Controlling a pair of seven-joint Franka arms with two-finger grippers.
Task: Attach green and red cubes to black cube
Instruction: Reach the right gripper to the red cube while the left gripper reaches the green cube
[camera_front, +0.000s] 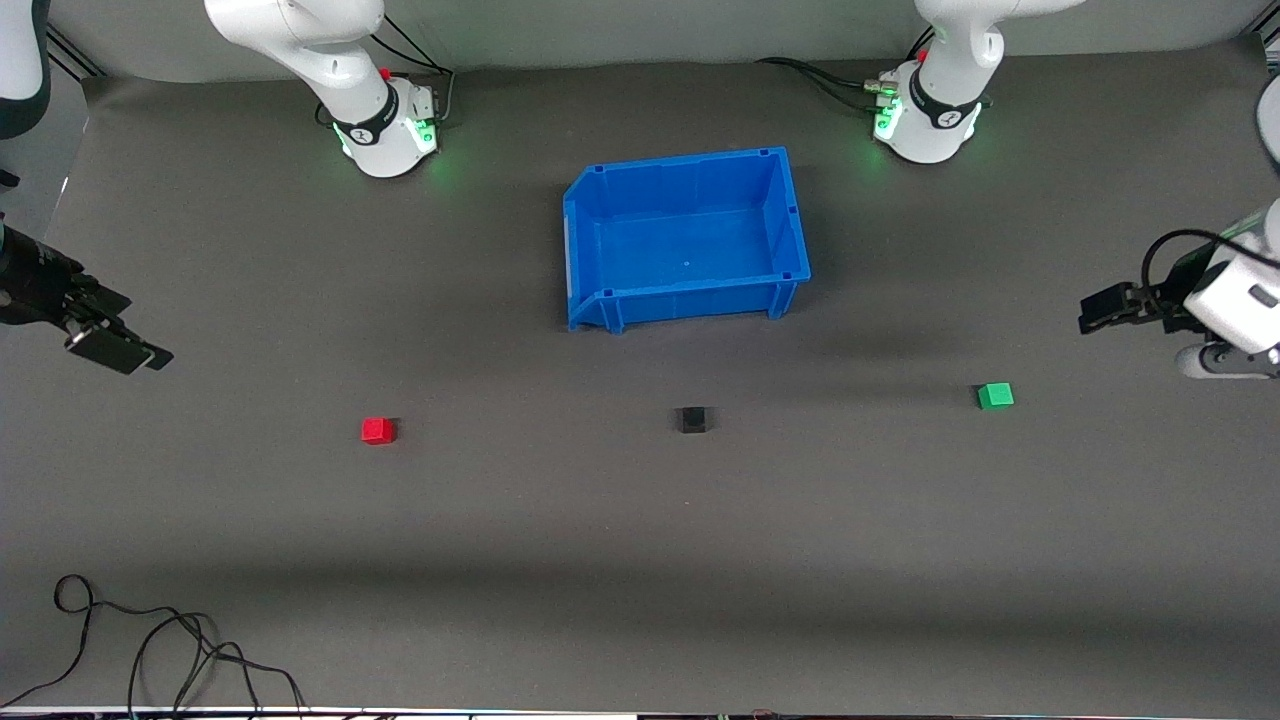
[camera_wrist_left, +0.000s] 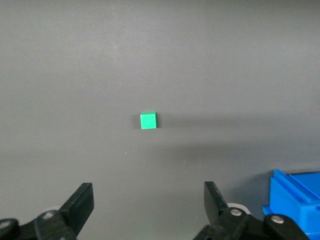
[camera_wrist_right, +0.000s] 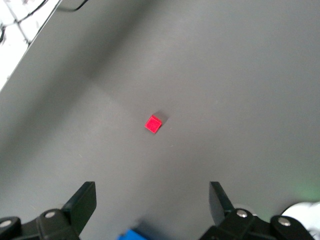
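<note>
Three small cubes sit apart in a row on the dark table. The red cube (camera_front: 378, 430) is toward the right arm's end, the black cube (camera_front: 692, 419) is in the middle, and the green cube (camera_front: 995, 396) is toward the left arm's end. My left gripper (camera_front: 1100, 310) hangs open and empty above the table's end, near the green cube. The left wrist view shows the green cube (camera_wrist_left: 148, 120) ahead of its open fingers (camera_wrist_left: 148, 200). My right gripper (camera_front: 115, 345) hangs open and empty above the other end. The right wrist view shows the red cube (camera_wrist_right: 153, 124) ahead of its open fingers (camera_wrist_right: 152, 200).
An empty blue bin (camera_front: 685, 235) stands mid-table, farther from the front camera than the black cube; its corner shows in the left wrist view (camera_wrist_left: 295, 200). Loose black cables (camera_front: 150, 650) lie at the table's near edge toward the right arm's end.
</note>
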